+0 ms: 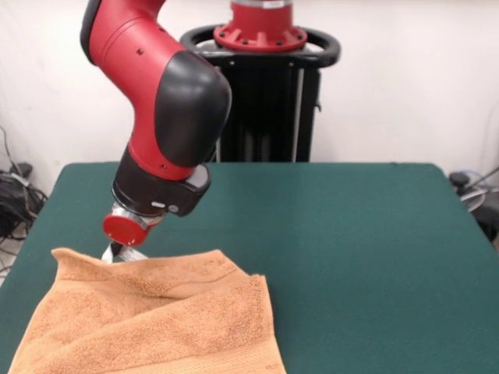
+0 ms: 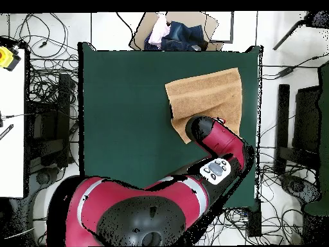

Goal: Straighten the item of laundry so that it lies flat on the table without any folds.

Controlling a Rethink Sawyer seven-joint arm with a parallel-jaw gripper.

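One soft, limp towel point(image 1: 156, 327) lies rumpled at lower left; grip a free corner; pincer point(image 1: 123, 253) state cannot be told.

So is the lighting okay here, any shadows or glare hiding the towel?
Front view: even light, no glare; the towel shows soft shading in its folds, and its near edge is cut off by the frame. Overhead view: the arm covers part of the towel; no glare on the table.
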